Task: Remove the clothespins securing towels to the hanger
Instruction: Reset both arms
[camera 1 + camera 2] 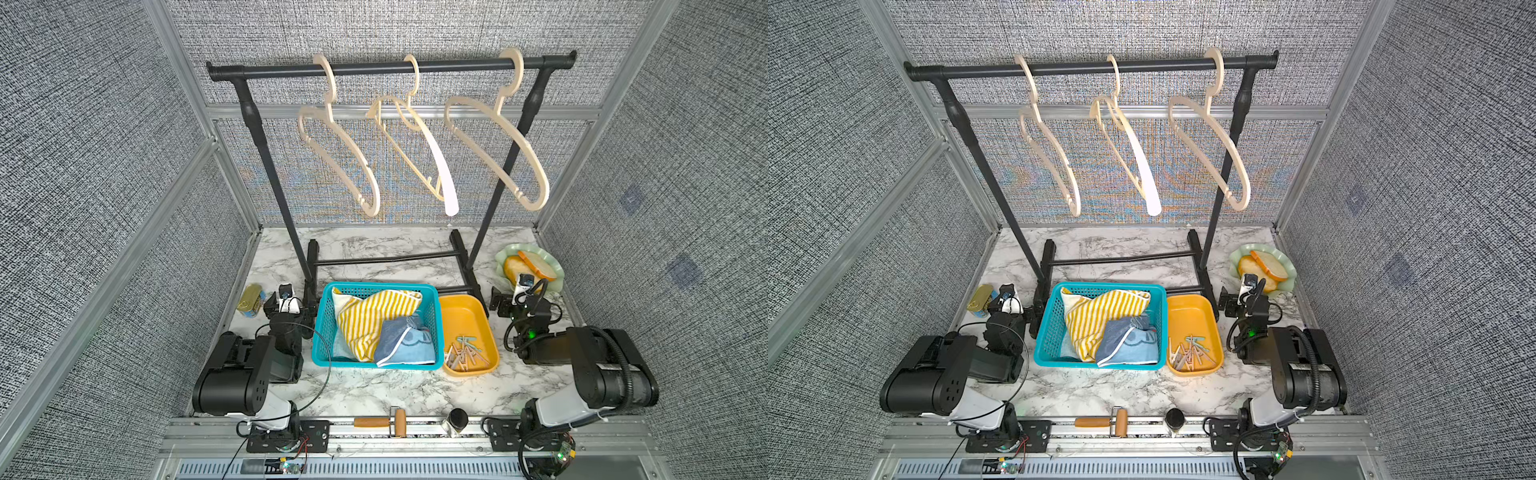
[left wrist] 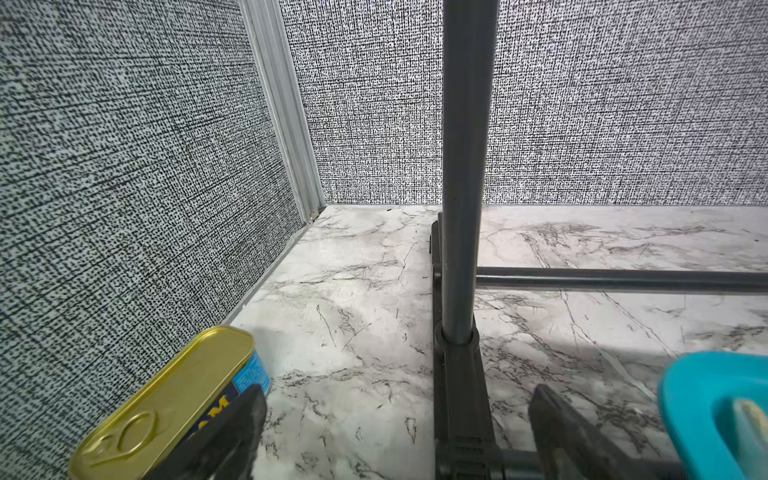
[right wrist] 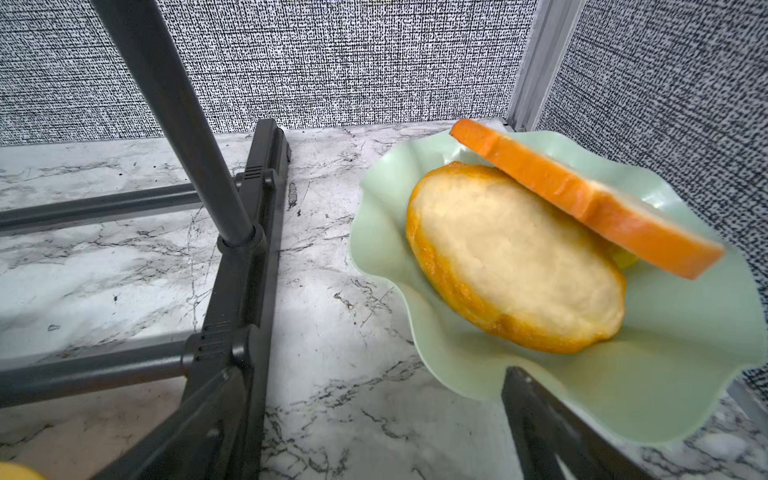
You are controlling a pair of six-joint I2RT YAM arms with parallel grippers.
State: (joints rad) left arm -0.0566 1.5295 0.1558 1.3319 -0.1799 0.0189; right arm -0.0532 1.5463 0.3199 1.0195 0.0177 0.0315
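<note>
Pegs [image 1: 465, 353] in tray [image 1: 465, 309] beside basket [image 1: 380, 286] of towels [image 1: 374, 318] show only in both top views; wrist views show both jaws spread, empty.

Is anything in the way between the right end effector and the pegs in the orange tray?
Only the low wall of the orange tray. The clothespins lie loose inside it. The open right end effector points away toward the back, between the rack's foot and the green plate.

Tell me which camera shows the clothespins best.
Either top view: the clothespins lie in plain sight, heaped in the yellow tray beside the teal basket. Both show them equally. Neither wrist view shows them at all.
</note>
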